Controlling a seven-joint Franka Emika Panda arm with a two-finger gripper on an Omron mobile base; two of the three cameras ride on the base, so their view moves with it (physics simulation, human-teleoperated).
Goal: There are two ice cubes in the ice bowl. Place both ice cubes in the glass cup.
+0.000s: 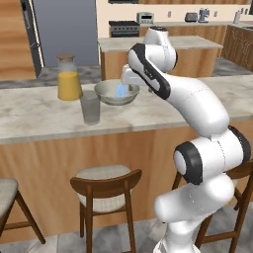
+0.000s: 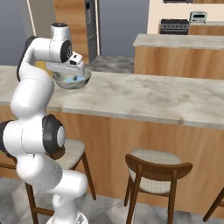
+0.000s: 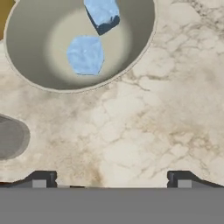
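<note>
Jaws spread wide and empty, the gripper [image 3: 111, 178] hangs over bare counter — both ice cubes [image 3: 85, 54] lie ahead, inside the ice bowl [image 3: 135, 52].

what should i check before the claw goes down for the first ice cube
1. Both ice cubes in the ice bowl: ok. One ice cube lies at the bowl's middle, the other ice cube up against its wall.
2. Claw open and empty: ok, its tips stand wide apart with nothing between them.
3. Claw lined up over a cube: not ok. In the hand view it points at bare counter beside the bowl.
4. Glass cup upright and ready: ok, it stands on the counter beside the bowl.
5. Juice jar clear of the path: cannot tell, it stands close behind the cup.
</note>
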